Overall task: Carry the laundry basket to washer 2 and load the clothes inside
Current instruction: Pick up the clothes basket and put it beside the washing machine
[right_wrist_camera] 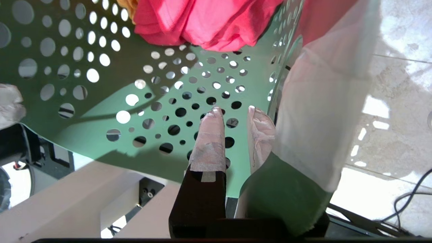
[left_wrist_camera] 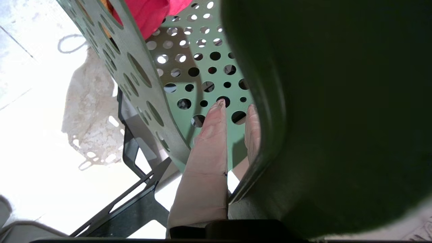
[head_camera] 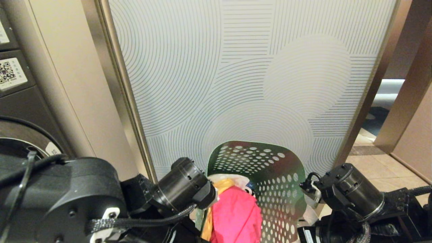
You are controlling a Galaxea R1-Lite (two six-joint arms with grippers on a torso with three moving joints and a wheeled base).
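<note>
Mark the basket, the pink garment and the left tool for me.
basket [head_camera: 270,168]: head view, perforated far wall.
pink garment [head_camera: 234,216]: head view, middle of its folds.
left tool [left_wrist_camera: 233,111]: left wrist view, between fingertips, clamping basket wall.

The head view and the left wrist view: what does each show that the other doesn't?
Only the head view shows the patterned panel, a grey washer at far left, and both arms flanking the laundry basket.

Only the left wrist view shows the left gripper clamped on the basket's wall, one finger inside, one outside, with pale floor below.

Both show the green perforated basket and the pink-red garment among the clothes.
</note>
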